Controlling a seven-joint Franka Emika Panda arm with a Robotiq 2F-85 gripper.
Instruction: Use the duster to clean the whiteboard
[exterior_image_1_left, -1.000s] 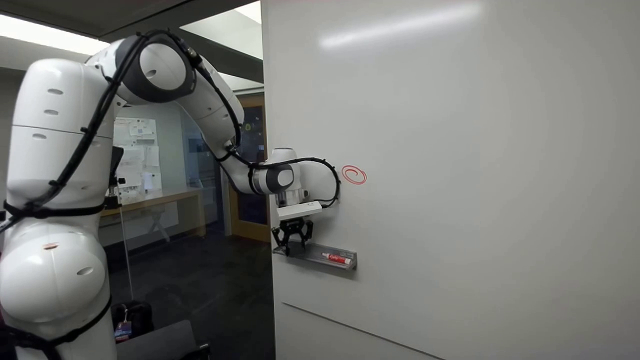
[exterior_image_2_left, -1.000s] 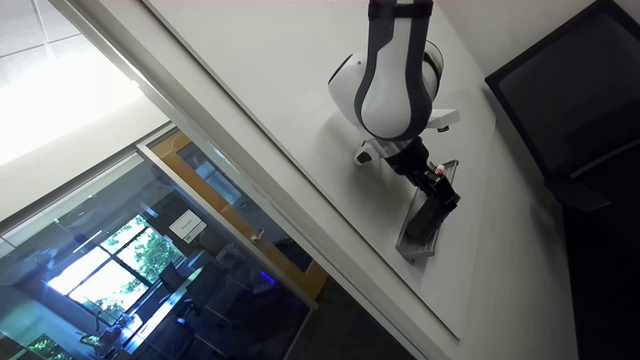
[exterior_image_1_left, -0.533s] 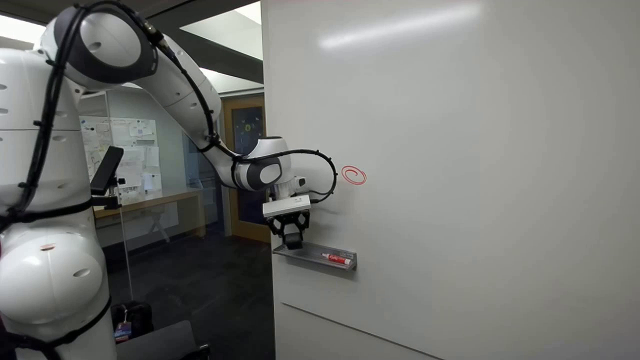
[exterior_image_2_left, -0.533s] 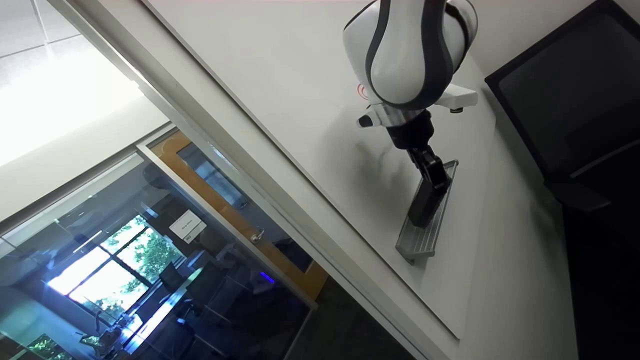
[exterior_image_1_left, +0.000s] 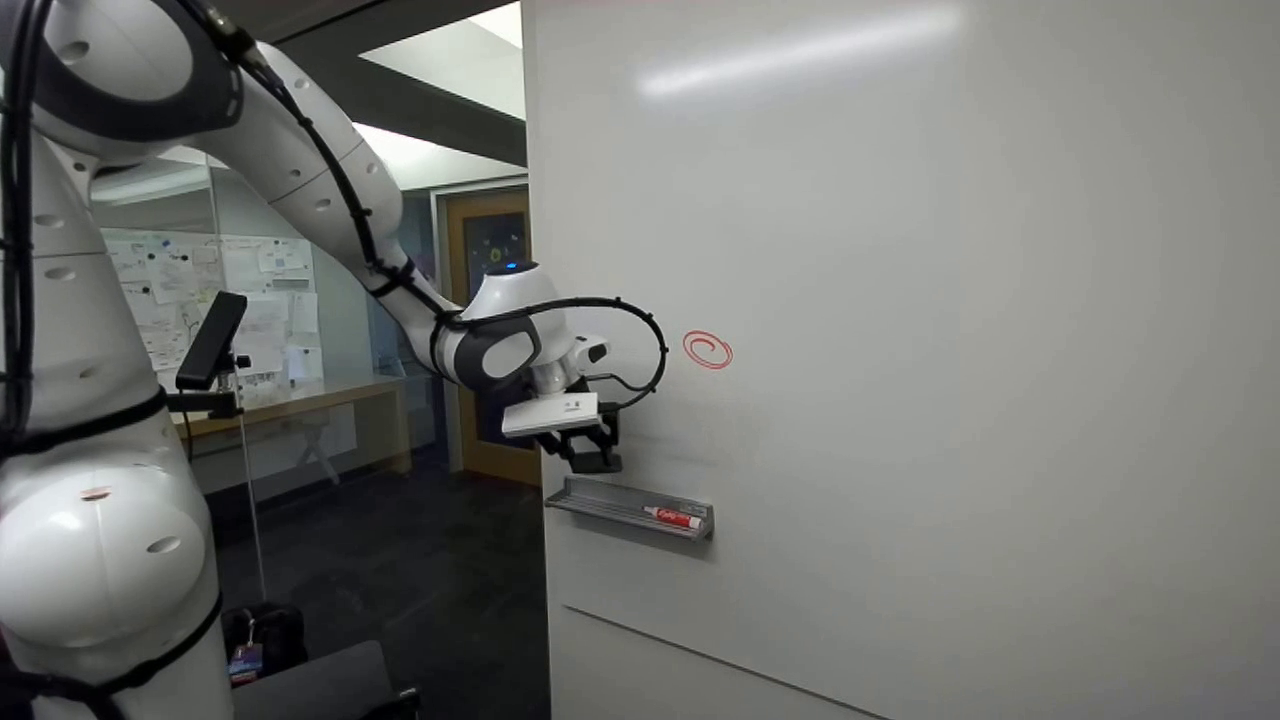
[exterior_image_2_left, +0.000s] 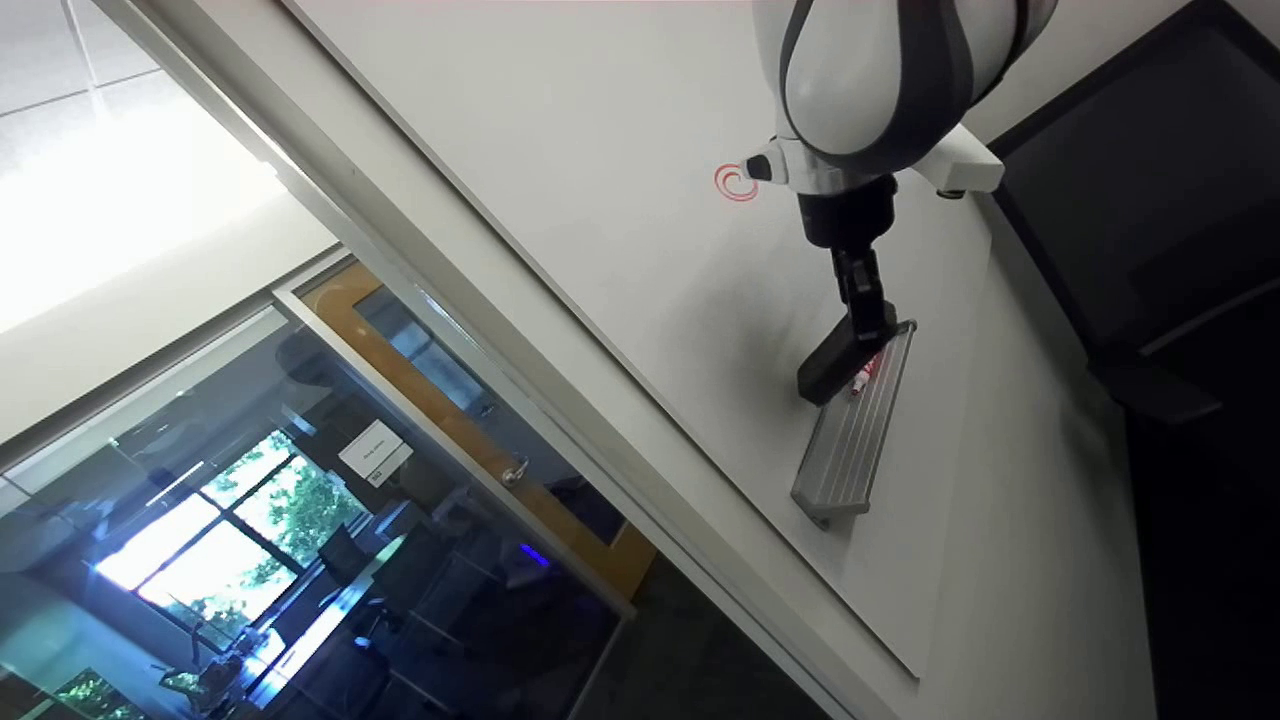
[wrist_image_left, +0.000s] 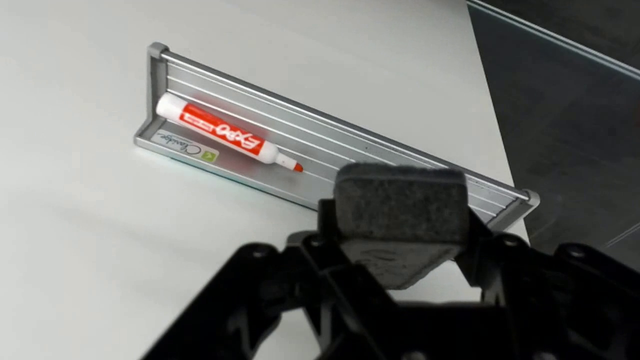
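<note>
- Duster (wrist_image_left: 400, 207) sits clamped in the gripper (wrist_image_left: 400, 224), seemingly across its narrow width, probably so that a long face is free for wiping.
- Whiteboard (exterior_image_1_left: 950, 430) stands beside the gripper; whether the duster touches it, I cannot tell.
- Red swirl (exterior_image_1_left: 708, 350), higher than the gripper, is the likely target.
- Ledge (wrist_image_left: 320, 137) hangs below the gripper, presumably to keep the marker (wrist_image_left: 225, 129) within reach.
</note>
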